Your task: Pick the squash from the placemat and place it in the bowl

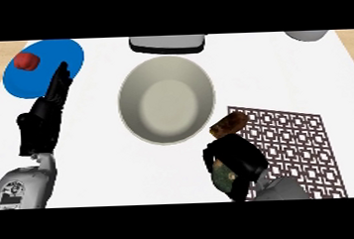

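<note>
Holding squash [229,124], right hand [236,161] curled round it, beside bowl [167,99]; bowl interior bare. Left hand [46,113] fingers straight, resting.

My left hand [44,113] is at the view's left, open, fingers straight and together, pointing up and away from me, thumb tucked along the side. Left forearm [21,189] is grey, coming in from the lower left corner, wrist roughly straight in line with the hand. My right hand [236,159] is at lower centre-right, palm turned down, fingers curled round the squash [229,125], brown end sticking out past my fingertips and a greenish part showing under the palm. Right forearm [285,191] grey, short stretch only, entering from the lower edge, angled up-left toward the wrist.
</note>
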### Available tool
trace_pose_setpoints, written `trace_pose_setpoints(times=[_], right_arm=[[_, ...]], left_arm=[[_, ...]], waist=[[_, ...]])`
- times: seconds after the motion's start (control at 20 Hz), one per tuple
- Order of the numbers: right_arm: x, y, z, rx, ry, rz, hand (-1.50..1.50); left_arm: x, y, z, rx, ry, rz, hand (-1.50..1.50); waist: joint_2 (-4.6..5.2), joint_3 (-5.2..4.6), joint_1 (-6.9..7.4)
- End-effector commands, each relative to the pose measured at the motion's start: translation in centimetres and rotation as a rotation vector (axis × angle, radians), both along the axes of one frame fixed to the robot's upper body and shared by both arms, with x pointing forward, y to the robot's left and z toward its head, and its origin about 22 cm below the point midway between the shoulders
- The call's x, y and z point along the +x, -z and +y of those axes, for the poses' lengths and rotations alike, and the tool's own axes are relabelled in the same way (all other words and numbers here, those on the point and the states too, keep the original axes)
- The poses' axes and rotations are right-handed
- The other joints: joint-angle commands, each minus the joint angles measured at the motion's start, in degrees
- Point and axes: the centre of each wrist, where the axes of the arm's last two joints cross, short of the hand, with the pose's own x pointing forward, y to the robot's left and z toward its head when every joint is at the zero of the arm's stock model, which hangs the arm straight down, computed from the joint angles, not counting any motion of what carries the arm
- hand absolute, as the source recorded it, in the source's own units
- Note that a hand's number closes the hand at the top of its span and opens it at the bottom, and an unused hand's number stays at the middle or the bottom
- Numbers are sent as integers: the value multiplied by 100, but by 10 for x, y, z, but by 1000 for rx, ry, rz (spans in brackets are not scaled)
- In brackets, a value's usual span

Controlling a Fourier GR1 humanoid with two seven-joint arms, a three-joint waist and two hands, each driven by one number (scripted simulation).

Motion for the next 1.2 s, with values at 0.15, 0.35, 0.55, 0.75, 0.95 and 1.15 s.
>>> trace_pose_setpoints(times=[0.15, 0.35, 0.55, 0.75, 0.95, 1.15], right_arm=[[-50, -25, 90, 210, 11, -27, 150], [-78, -45, 107, 338, 117, -88, 150], [-97, -66, 119, 408, 257, -154, 150], [-112, -81, 130, 433, 385, -219, 150], [-114, -92, 138, 471, 502, -249, 150], [-104, -106, 147, 523, 592, -299, 150]], left_arm=[[3, 4, -6, -8, 16, 17, 0], [3, 1, -4, -6, 6, 13, 0], [1, 5, 1, -5, -19, 16, 0], [0, 6, 1, -9, -31, 21, 0], [-1, 8, 6, -3, -28, 18, 0], [2, 7, -3, -10, 0, 18, 0]], waist=[[9, 119, -8], [-49, 123, -79], [-72, 96, -139], [-70, 90, -207], [-2, 90, -158], [47, 97, -106]])
